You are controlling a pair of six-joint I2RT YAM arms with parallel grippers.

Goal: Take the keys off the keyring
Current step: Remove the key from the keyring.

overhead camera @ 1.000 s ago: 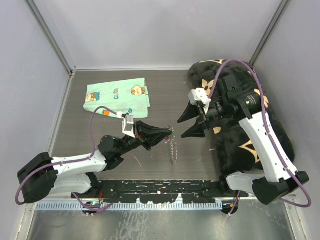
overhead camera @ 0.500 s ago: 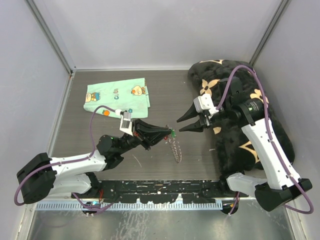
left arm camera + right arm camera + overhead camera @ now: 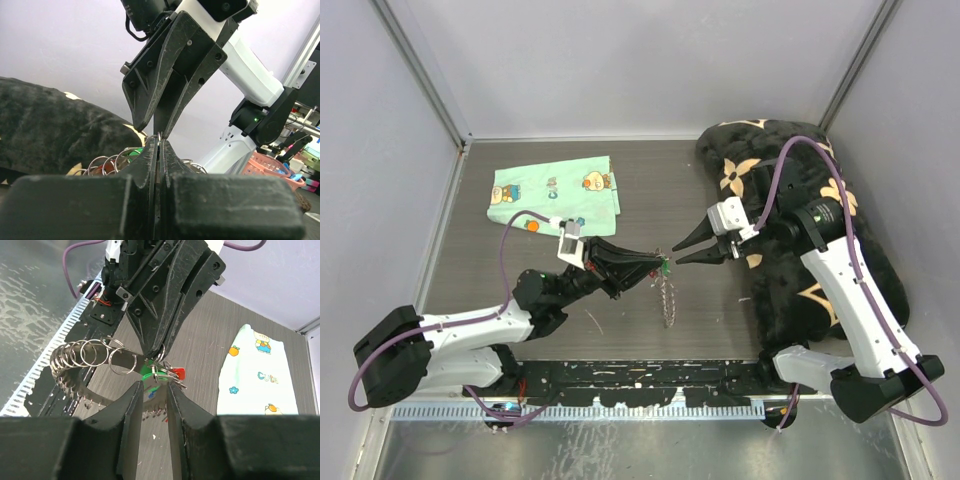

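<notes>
My left gripper (image 3: 660, 264) is shut on the thin wire of the keyring (image 3: 668, 300), which hangs from its tips above the table. In the right wrist view the keyring (image 3: 65, 371) curves away to the left, fringed with small silver rings. The keys (image 3: 167, 374), one with a green head and one with a red head, cluster just under the left gripper (image 3: 157, 347). My right gripper (image 3: 152, 390) faces them with its jaws narrowly apart, the green head right at its tips, nothing clamped. In the left wrist view the right gripper (image 3: 152, 131) stands just beyond my shut left gripper (image 3: 159, 142).
A mint-green cartoon-print cloth (image 3: 555, 195) lies at the back left of the table. A black furry cloth with cream flowers (image 3: 800, 160) fills the right side under the right arm. Grey walls enclose the table; the arms' base rail (image 3: 620, 378) runs along the front.
My right gripper has stayed facing the left gripper's tips, and its jaws have narrowed. The left gripper has kept hold of the keyring, which swung a little.
</notes>
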